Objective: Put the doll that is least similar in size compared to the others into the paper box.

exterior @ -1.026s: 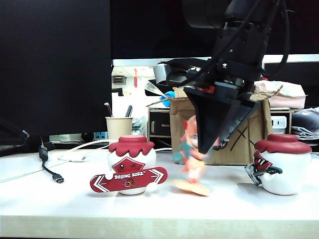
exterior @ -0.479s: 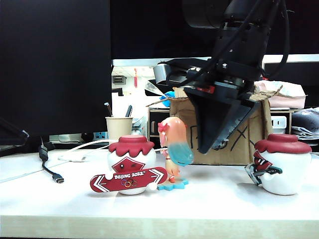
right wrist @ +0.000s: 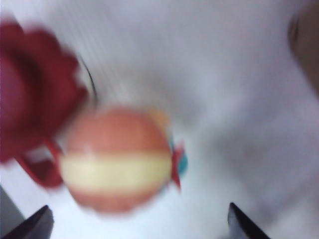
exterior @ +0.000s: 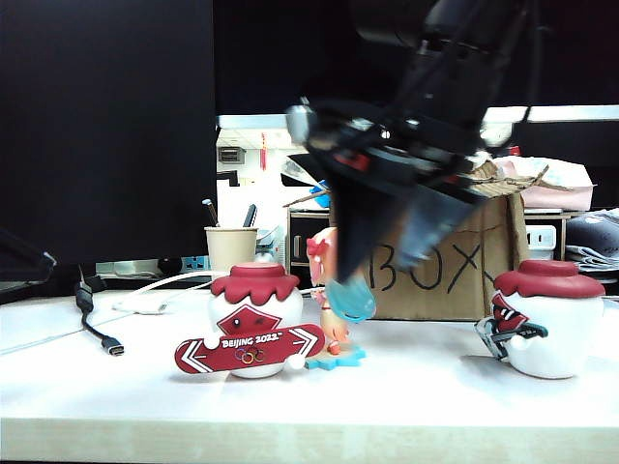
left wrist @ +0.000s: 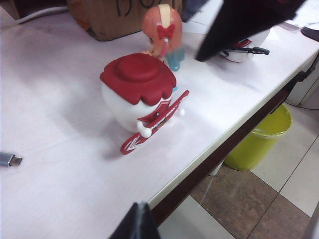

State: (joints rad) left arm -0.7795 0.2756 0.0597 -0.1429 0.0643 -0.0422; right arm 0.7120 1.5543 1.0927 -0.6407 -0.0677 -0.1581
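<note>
the slim orange-haired figurine doll [exterior: 334,290], earlier mid-fall and blurred, now stands against the white red-capped mascot [exterior: 253,324]; the right gripper [exterior: 387,253] has spread wide above it.

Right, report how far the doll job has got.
Done: nothing. The doll stands on the table beside the snowboard mascot, outside the paper box. In hand: the right hand hovers open above the doll, holding nothing. The left hand sits off the table edge. Left: grasp, lift, drop in the box.

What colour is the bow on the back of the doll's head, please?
Red. The bow sits on the doll with orange-pink hair, clearest in the left wrist view.
</note>
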